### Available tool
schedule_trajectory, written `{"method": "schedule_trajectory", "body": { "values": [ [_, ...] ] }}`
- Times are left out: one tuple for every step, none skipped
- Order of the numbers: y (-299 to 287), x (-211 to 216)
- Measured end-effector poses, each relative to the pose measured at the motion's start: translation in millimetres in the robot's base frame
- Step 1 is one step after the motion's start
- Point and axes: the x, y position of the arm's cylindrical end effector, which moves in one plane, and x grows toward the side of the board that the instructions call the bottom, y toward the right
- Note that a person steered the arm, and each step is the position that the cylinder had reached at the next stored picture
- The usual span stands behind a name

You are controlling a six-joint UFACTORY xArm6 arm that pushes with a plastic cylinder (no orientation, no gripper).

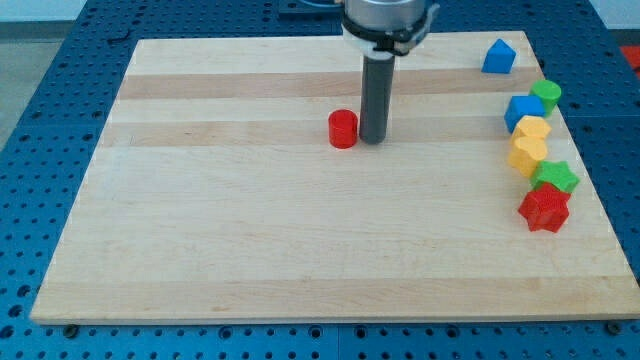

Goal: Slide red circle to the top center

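The red circle [343,129] is a short red cylinder standing on the wooden board [250,230], a little above the board's middle. My tip [373,139] rests on the board just to the right of the red circle, touching it or nearly so. The dark rod rises straight up from the tip to the arm's head at the view's top.
A blue block [498,57] sits at the top right. Along the right edge runs a column of blocks: a green one [546,95], a blue one [523,111], two yellow ones [529,144], a green star [556,177] and a red star [545,208].
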Motion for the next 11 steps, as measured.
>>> {"method": "schedule_trajectory", "body": {
  "values": [
    [1,34],
    [-16,33],
    [-19,13],
    [-21,-19],
    [-24,-31],
    [-27,-15],
    [-31,-10],
    [-30,-14],
    [-38,-35],
    [-44,-70],
    [-44,-72]
  ]
}}
